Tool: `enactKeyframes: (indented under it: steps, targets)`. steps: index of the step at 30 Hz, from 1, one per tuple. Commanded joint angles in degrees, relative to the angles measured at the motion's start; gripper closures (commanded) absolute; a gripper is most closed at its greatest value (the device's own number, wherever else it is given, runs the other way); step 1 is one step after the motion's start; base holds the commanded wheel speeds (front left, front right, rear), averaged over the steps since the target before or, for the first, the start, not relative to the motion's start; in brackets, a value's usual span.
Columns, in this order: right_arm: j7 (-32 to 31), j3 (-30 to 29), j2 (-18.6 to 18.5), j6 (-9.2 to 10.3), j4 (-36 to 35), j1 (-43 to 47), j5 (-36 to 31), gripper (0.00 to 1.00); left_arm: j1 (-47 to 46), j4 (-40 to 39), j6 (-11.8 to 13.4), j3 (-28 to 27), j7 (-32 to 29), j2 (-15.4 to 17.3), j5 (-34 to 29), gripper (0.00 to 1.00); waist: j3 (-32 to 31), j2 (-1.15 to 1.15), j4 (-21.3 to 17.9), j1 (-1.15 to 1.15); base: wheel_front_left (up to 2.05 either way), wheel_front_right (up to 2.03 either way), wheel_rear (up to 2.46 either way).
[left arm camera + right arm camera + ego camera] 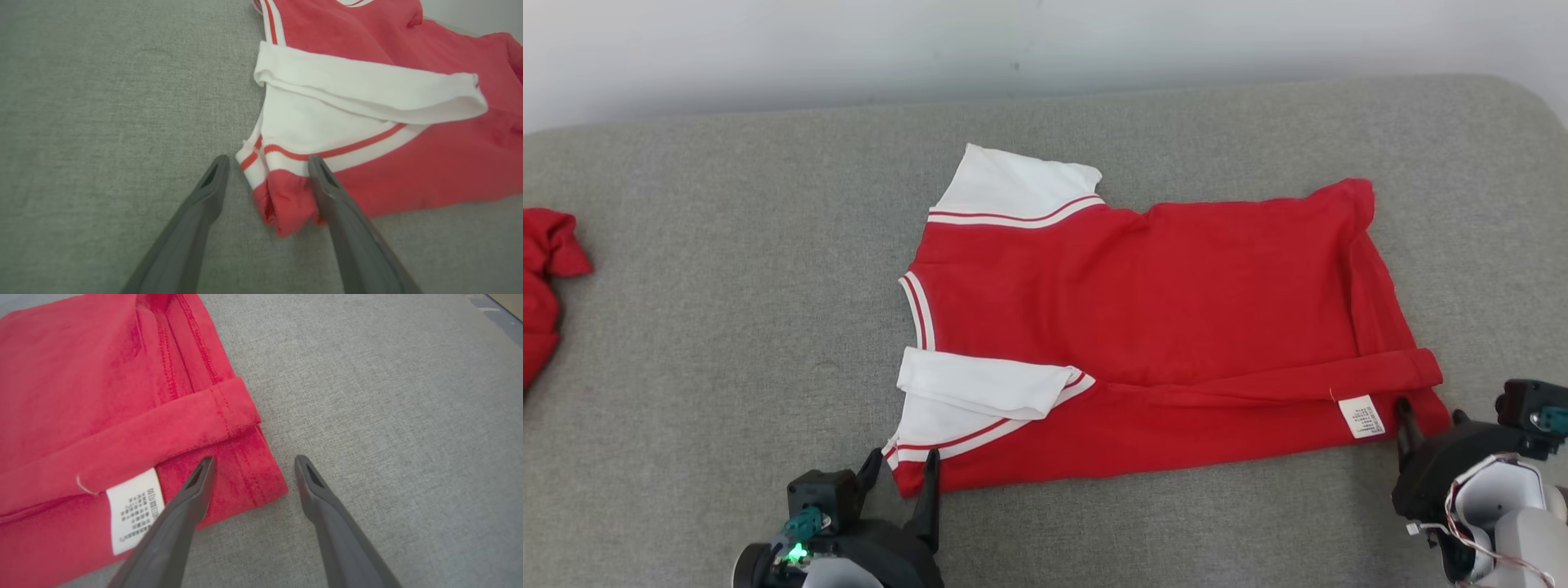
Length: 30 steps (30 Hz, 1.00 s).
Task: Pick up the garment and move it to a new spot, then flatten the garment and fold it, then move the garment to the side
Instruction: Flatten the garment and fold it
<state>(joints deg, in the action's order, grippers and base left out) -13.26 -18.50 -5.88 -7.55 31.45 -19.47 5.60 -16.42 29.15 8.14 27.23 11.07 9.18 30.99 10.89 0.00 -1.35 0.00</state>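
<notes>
garment (1160, 327): red tee with white sleeves, lying mostly flat mid-pad; collar end toward robot's left, hem end toward right
fold: near long edge turned up over the body as a narrow red band, running from near sleeve to hem
pad (727, 327): grey woven surface, under everything
near sleeve (980, 384): white with red stripe, doubled back on itself on top of the red body, just beyond the left fingers
far sleeve (1013, 184): white, flat, poking out at the far edge
neck trim (919, 310): red-and-white ribbing, facing left
care label (1361, 416): white tag at near hem corner, print side up, text too small to read
left gripper (267, 159): fingers spread wide, straddling the near shoulder corner of the garment; corner lying loose in the gap, inner finger over red fabric, outer finger over bare pad; nothing clamped
right gripper (254, 458): fingers spread wide at the near hem corner; inner finger over red fabric just beside the care label, outer finger over bare pad just off the hem; nothing clamped
contact: cannot tell whether fingertips press the cloth or hover above it
second cloth (543, 278): red, bunched, at far left edge of pad, well apart from the garment
wall (1013, 41): pale, behind the pad
</notes>
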Motion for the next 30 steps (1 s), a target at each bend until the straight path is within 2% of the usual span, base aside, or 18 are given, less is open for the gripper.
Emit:
enactKeyframes:
  steps: [1,6,7,8,9,10,11,12,13,17,21,30]
  targets:
    - [-0.7,-0.3,0.4,0.13,0.9,-1.7,0.1,0.0,-0.7,0.6,0.2,0.3,-0.7,0.0,-0.3,0.0,1.1,0.0,0.3,0.0,0.0,0.0,0.0]
    - [-5.0,-2.5,0.7,0.14,4.5,-3.6,-1.3,0.0,-1.7,1.6,-0.4,1.2,-3.2,-0.2,0.2,0.0,2.3,0.0,0.9,0.0,0.0,0.0,0.0]
    - [-5.8,-3.3,0.8,0.14,5.1,-3.8,-1.8,0.0,-1.8,2.0,-0.5,1.5,-3.9,-0.3,0.3,0.22,2.4,0.0,1.0,0.0,0.0,0.0,0.0]
    - [-6.3,-3.4,1.1,0.14,5.4,-4.1,-2.0,0.0,-1.9,2.3,-0.6,1.8,-4.6,-0.5,0.6,0.59,2.5,0.0,1.1,0.0,0.0,0.0,0.0]
    - [-6.7,-3.6,1.3,0.14,5.7,-4.4,-2.0,0.0,-1.9,2.5,-0.8,1.9,-4.9,-0.7,0.7,0.71,2.6,0.0,1.2,0.0,0.0,0.0,0.0]
    - [-6.7,-3.6,1.3,0.14,5.7,-4.4,-2.0,0.0,-1.9,2.5,-0.8,1.9,-4.9,-0.7,0.7,0.71,2.6,0.0,1.2,0.0,0.0,0.0,0.0]
    - [-7.0,-3.8,1.6,0.14,6.1,-4.5,-1.9,0.24,-1.9,2.7,-1.1,2.2,-5.4,-0.8,0.8,1.0,2.6,0.0,1.3,0.0,0.0,0.0,0.0]
    - [-7.6,-3.7,1.9,0.14,6.5,-4.6,-1.6,0.68,-1.8,3.1,-1.1,2.4,-5.9,-1.0,1.2,1.0,2.6,0.0,1.3,0.0,0.0,0.0,0.0]
    - [-8.7,-3.2,2.5,0.12,7.0,-4.1,-0.4,1.0,-1.4,3.5,-1.2,2.4,-5.9,-0.9,1.4,1.0,2.4,0.0,1.4,0.0,0.0,0.0,0.0]
    - [-7.7,-2.9,2.7,0.12,5.6,-2.4,1.9,1.0,0.0,4.0,-1.8,2.2,-5.3,-0.3,2.1,1.0,1.2,0.0,1.3,0.0,0.0,0.0,0.0]
    - [-7.0,-2.2,2.9,0.12,2.7,-0.5,5.4,1.0,1.3,3.8,-1.2,1.2,-4.4,1.0,2.9,1.0,-0.7,0.0,1.2,0.0,0.0,0.0,0.0]
    - [-9.8,-0.9,2.8,0.14,-6.3,7.9,9.5,1.0,6.4,-0.3,0.2,-0.2,-4.3,3.7,4.0,1.0,-4.5,0.0,0.7,0.0,0.0,0.0,0.0]
